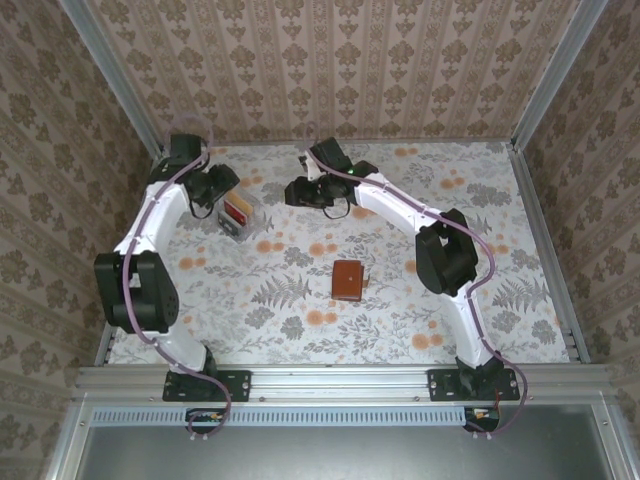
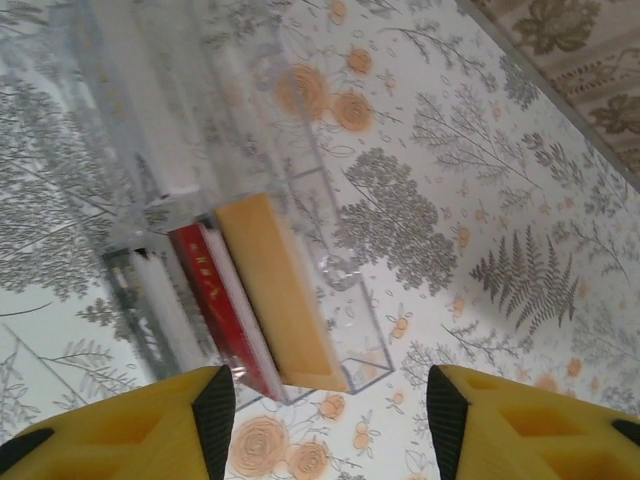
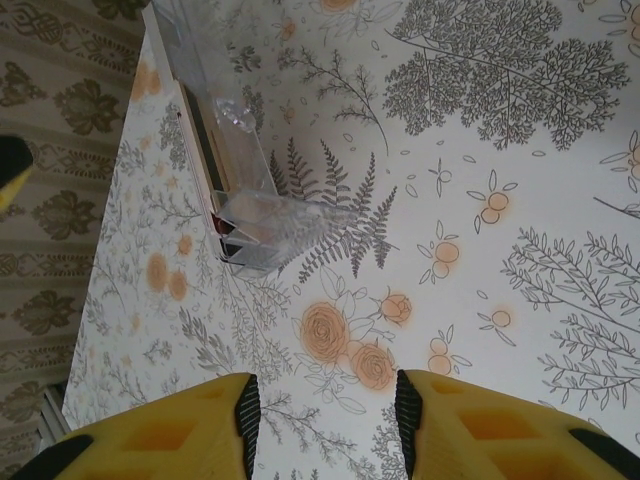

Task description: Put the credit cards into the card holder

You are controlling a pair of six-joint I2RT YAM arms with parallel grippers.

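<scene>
Left gripper (image 2: 325, 425): jaws apart, nothing between them, hovering just over the clear box (image 2: 350, 330) at the far left of the table (image 1: 420, 310). Right gripper (image 3: 322, 425): also parted and empty, near the same box. Credit cards (image 2: 270, 290), red and orange, stand on edge inside the box, none gripped. Card holder (image 1: 348, 281) lies shut mid-table, well apart from both grippers. My read: nothing done yet. Picking a card, opening the holder and slotting the cards all remain.
</scene>
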